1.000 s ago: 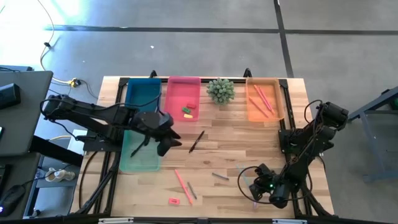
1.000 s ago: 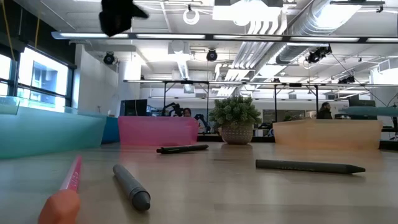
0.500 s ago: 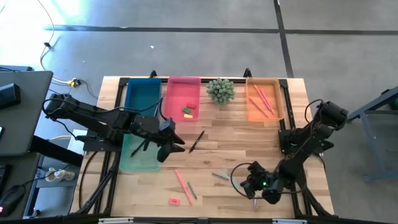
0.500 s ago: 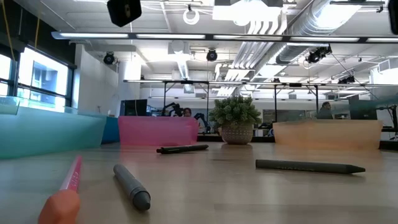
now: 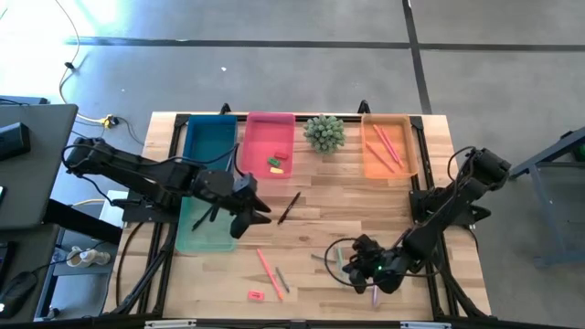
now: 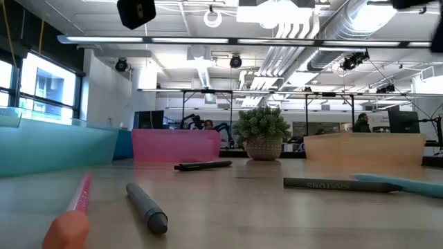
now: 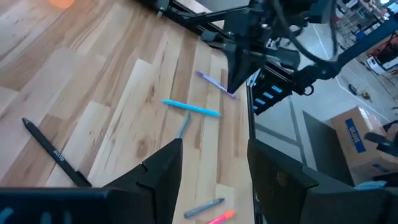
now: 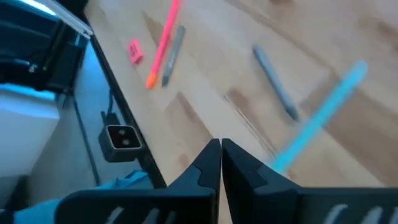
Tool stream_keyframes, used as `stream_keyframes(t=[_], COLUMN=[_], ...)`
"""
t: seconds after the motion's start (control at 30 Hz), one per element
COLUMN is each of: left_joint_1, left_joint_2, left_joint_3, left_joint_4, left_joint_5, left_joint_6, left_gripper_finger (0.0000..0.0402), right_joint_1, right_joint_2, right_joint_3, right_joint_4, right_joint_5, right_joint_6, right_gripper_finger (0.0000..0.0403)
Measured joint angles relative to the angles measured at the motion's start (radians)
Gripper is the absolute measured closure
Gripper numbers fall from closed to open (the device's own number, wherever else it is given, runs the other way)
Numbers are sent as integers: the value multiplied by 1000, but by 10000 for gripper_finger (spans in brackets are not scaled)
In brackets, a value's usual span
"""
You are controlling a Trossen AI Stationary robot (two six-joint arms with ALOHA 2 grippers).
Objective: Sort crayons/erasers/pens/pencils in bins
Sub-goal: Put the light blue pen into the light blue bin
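Bins (image 5: 209,137) sit across the top of our table in the high view, the pale teal one at lower left. Our left gripper (image 5: 245,210) hangs beside that tray, fingers spread and empty. Our right gripper (image 5: 352,260) is low at bottom centre, fingers pressed together on nothing, near a blue stick (image 8: 323,112). A pink pencil (image 5: 268,272) and an eraser (image 5: 255,295) lie at the bottom edge.

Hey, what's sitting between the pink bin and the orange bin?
The round spiky green plant stands between the pink bin and the orange bin, touching neither; the high view shows it.
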Motion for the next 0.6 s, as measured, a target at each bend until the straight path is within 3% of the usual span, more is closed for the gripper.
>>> stream_keyframes(t=[0.3, 0.6], left_joint_1=[38, 113], left_joint_2=[-62, -167], left_joint_3=[0, 0], left_joint_4=[-183, -371], left_joint_5=[-14, -139], left_joint_6=[-15, 21], left_gripper_finger=[234, 234], right_joint_1=[-81, -84], right_joint_2=[0, 4], right_joint_3=[274, 304], right_joint_4=[-494, -574], right_joint_5=[-79, -165], right_joint_6=[-73, 157], right_gripper_finger=[396, 396])
